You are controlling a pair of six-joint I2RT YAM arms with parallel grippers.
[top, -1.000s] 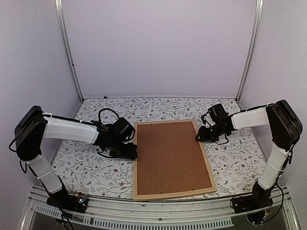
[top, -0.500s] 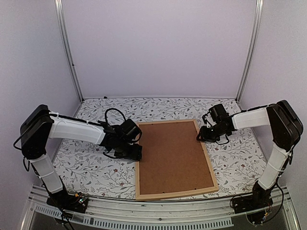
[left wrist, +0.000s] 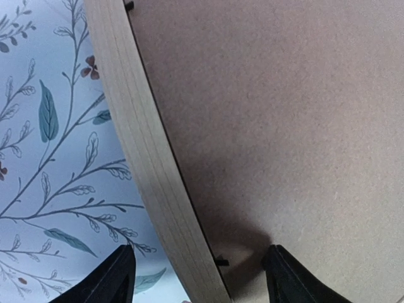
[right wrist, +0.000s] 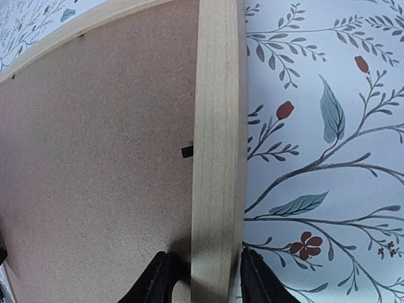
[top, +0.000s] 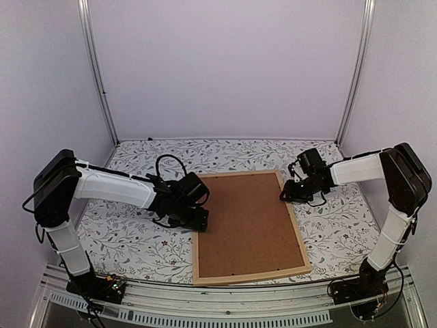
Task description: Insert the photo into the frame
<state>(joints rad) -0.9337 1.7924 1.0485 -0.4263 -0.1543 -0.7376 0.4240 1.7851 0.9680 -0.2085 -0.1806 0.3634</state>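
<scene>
- Right gripper [right wrist: 211,259]: my jaws are around the right-hand rail of the frame [right wrist: 218,95]. One finger is lying against the inner side and one against the outer. I am gripping wood and nothing else.
- Left gripper [left wrist: 199,252]: my jaws are standing wide and straddling the left-hand rail, with a gap on each side. The outer finger [left wrist: 117,278] is hanging over the tablecloth [left wrist: 50,158] and the inner one over the backing board [left wrist: 284,126]. I am holding nothing here.
- Frame: it is lying flat and back-up on the flowered cloth between my two arms, a little askew to the table edge.
- Backing board: plain brown, it is sitting inside the rails and covering the whole opening.
- Retaining tabs: small black tabs are showing at the inner edge of the rail, one just beside each gripper [right wrist: 187,151].
- Photo: it is not showing in any view, and I cannot tell whether it is under the board or somewhere else.
- Step in hand, as I am judging it: I am steadying the frame so the back can be worked.
- Doing it well:
  - I am using the right pinch as the anchor and keeping it light, since the wood strips are thin.
  - I am squaring the left jaws to the rail before closing them.
  - I am avoiding any sideways drag that would skid the frame over the cloth.
  - I am treating the tabs as the first obstacle, since the board is probably not coming out until they are turned.
</scene>
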